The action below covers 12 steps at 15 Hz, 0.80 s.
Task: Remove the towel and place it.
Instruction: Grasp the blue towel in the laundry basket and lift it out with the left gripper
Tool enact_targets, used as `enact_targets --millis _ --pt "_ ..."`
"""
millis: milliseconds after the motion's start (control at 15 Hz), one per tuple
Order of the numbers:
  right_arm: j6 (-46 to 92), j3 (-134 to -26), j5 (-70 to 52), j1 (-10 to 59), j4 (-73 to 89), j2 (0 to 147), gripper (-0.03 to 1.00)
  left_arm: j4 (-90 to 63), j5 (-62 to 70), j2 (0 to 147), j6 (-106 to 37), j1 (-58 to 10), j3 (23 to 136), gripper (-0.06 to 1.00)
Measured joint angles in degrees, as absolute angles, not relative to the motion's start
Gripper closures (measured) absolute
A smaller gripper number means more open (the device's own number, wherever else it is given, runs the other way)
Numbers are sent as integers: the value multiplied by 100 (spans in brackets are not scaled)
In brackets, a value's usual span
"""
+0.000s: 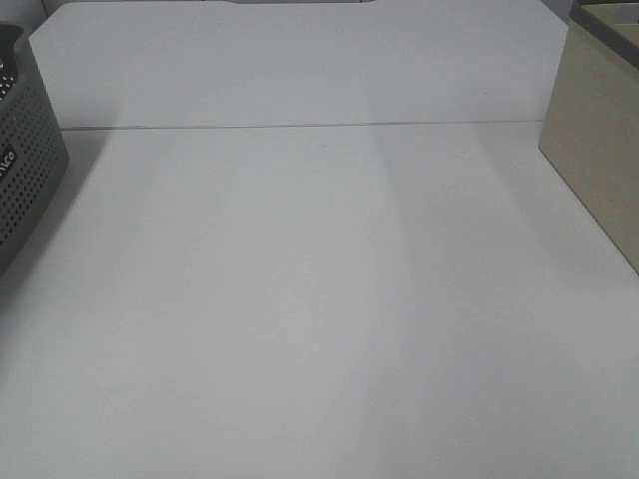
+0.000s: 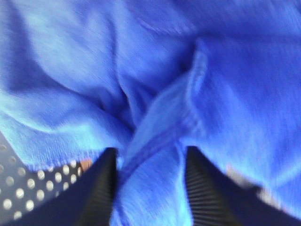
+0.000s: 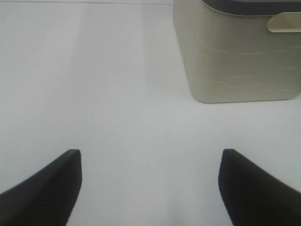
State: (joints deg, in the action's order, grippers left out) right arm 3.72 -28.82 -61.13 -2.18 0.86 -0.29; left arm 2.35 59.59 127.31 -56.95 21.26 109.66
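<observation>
Through the left wrist camera I see the towel, deep blue and plush, rumpled into soft folds that fill nearly the whole view. My left pincer has its two ribbed black fingers on either side of a raised fold with a stitched hem, and the cloth is bunched between them and touching both, so I read it as pinching the towel. Under the cloth's edge, beside one finger, a grey surface full of round holes shows. It looks like the wall of the grey perforated basket that stands at the 9 o'clock edge of the tabletop in the overhead view, so the towel sits at that basket.

My right pincer is spread wide, its dark fingers well apart over bare white tabletop and touching nothing. Ahead of it stands a beige bin with a dark rim. In the overhead view that bin sits at about 2 o'clock.
</observation>
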Motion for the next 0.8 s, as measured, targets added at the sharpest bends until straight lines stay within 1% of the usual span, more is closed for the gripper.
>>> enact_targets --millis 133,267,467,800 --pt "372 -2882 -6113 -218 86 -29 19 -286 5821 12731 -5638 2166 10966 58" --pt "372 -2882 -6113 -218 86 -29 19 -516 5586 12731 -5426 2166 10966 59" --pt "372 -2882 -6113 -218 86 -29 19 -607 5432 12731 -5082 2166 10966 59" --pt "372 -2882 -6113 -218 86 -29 19 -728 5443 12731 -5002 2166 10966 59"
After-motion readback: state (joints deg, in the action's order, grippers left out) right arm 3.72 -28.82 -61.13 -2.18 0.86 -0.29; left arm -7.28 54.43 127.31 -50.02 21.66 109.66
